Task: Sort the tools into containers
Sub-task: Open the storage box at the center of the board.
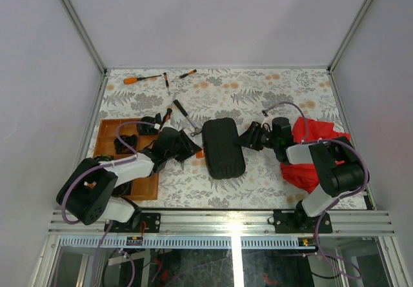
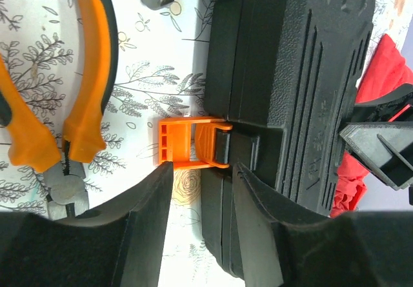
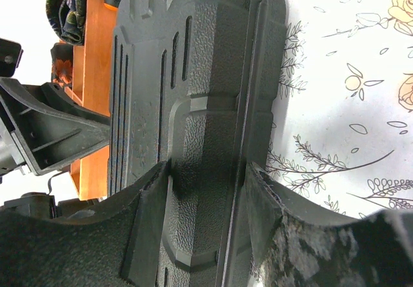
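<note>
The black ribbed tool case [image 1: 223, 147] lies shut in the middle of the table, its orange latch [image 2: 190, 144] sticking out on the left side. My left gripper [image 2: 203, 171] is open just short of that latch, one finger over the table and the other over the case's edge [image 2: 297, 87]. My right gripper [image 3: 210, 177] is shut on the case's opposite rim [image 3: 206, 93]. Orange-handled pliers [image 2: 84, 87] lie left of the latch. A hammer [image 1: 185, 118] lies behind the case, and screwdrivers [image 1: 139, 79] lie at the back. The wooden tray [image 1: 106, 132] is at the left.
A red cloth [image 1: 316, 132] is bunched under my right arm at the right. Two small drivers [image 1: 166, 82] lie near the back edge. Dark items sit in the tray's compartments [image 3: 68, 9]. White walls close in both sides and the back.
</note>
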You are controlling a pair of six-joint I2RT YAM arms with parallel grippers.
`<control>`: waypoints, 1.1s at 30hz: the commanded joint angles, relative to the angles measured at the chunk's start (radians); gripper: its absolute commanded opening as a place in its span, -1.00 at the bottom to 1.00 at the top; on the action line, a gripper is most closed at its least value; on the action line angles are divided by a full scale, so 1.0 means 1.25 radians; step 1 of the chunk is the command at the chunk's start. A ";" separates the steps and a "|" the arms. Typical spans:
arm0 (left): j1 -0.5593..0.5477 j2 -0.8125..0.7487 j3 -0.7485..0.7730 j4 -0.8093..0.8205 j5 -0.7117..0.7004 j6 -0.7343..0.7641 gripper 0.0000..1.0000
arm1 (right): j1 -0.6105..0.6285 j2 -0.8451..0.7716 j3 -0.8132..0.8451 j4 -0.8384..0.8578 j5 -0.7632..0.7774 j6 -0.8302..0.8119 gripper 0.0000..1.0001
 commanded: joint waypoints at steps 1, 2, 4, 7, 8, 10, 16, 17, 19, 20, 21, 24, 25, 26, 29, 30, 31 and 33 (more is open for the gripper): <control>0.010 -0.011 -0.018 0.005 -0.014 0.019 -0.20 | 0.015 0.036 -0.029 -0.274 0.102 -0.098 -0.03; 0.011 -0.009 -0.019 0.007 -0.014 0.020 -0.21 | 0.015 0.029 -0.022 -0.289 0.106 -0.105 -0.03; 0.012 -0.003 -0.024 0.014 -0.009 0.022 -0.22 | 0.016 0.021 -0.005 -0.321 0.116 -0.120 -0.03; 0.012 0.012 -0.027 0.028 -0.006 0.024 -0.23 | 0.015 -0.017 0.019 -0.369 0.132 -0.144 -0.02; 0.012 0.018 -0.026 0.034 -0.005 0.025 -0.23 | 0.015 -0.027 0.028 -0.386 0.138 -0.151 -0.02; 0.013 0.035 -0.027 0.046 -0.001 0.027 -0.23 | 0.016 -0.048 0.047 -0.418 0.147 -0.165 -0.01; 0.013 0.091 -0.008 0.048 0.003 0.040 -0.31 | 0.015 -0.111 0.095 -0.507 0.192 -0.201 0.08; 0.012 0.097 -0.006 0.046 -0.001 0.044 -0.32 | 0.015 -0.123 0.102 -0.521 0.204 -0.208 0.10; 0.012 0.107 -0.002 0.043 -0.004 0.049 -0.34 | 0.015 -0.147 0.118 -0.557 0.227 -0.224 0.16; 0.012 0.114 0.001 0.044 -0.003 0.052 -0.35 | 0.016 -0.159 0.126 -0.573 0.238 -0.230 0.19; 0.012 0.120 0.003 0.044 -0.001 0.053 -0.37 | 0.016 -0.171 0.133 -0.585 0.250 -0.236 0.22; -0.003 0.141 0.012 0.049 0.008 0.054 -0.45 | 0.015 -0.206 0.157 -0.627 0.281 -0.253 0.33; -0.015 0.148 0.015 0.049 0.007 0.054 -0.47 | 0.015 -0.216 0.165 -0.640 0.291 -0.260 0.36; -0.030 0.153 0.020 0.048 0.003 0.053 -0.48 | 0.017 -0.226 0.174 -0.656 0.300 -0.266 0.39; -0.073 0.171 0.031 0.047 -0.008 0.042 -0.50 | 0.018 -0.256 0.200 -0.696 0.323 -0.282 0.46; -0.086 0.176 0.034 0.048 -0.012 0.035 -0.50 | 0.017 -0.265 0.207 -0.706 0.330 -0.286 0.46; -0.096 0.180 0.034 0.051 -0.015 0.029 -0.51 | 0.017 -0.273 0.212 -0.715 0.335 -0.288 0.48; -0.108 0.183 0.032 0.058 -0.020 0.017 -0.50 | 0.019 -0.289 0.216 -0.727 0.341 -0.291 0.49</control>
